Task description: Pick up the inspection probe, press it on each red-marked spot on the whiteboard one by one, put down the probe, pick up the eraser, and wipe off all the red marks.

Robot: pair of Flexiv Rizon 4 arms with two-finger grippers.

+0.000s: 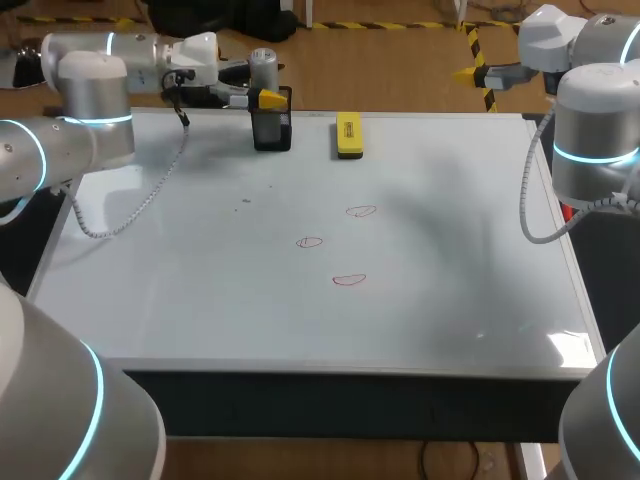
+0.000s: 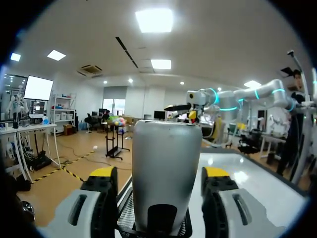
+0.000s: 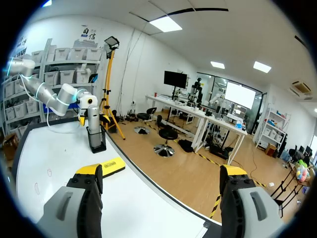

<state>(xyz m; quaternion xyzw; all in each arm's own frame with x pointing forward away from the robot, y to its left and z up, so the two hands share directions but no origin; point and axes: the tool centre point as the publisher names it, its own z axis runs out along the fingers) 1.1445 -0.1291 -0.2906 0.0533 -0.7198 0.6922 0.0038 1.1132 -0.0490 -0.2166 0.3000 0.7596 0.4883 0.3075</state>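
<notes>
Now the left arm lies stretched level along the tabletop's far edge. Its end effector straddles the probe, which stands upright in its black holder. The fingers are parted with a gap showing on one side, so nothing is gripped. The right arm is raised off the far right corner, its end effector spread wide and empty. The eraser lies near the holder, and three red marks sit mid-tabletop.

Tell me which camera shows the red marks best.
The head view: all three red marks lie plain on the whiteboard, seen from above. The right wrist view catches two, tiny and faint; the left wrist view shows none.
</notes>
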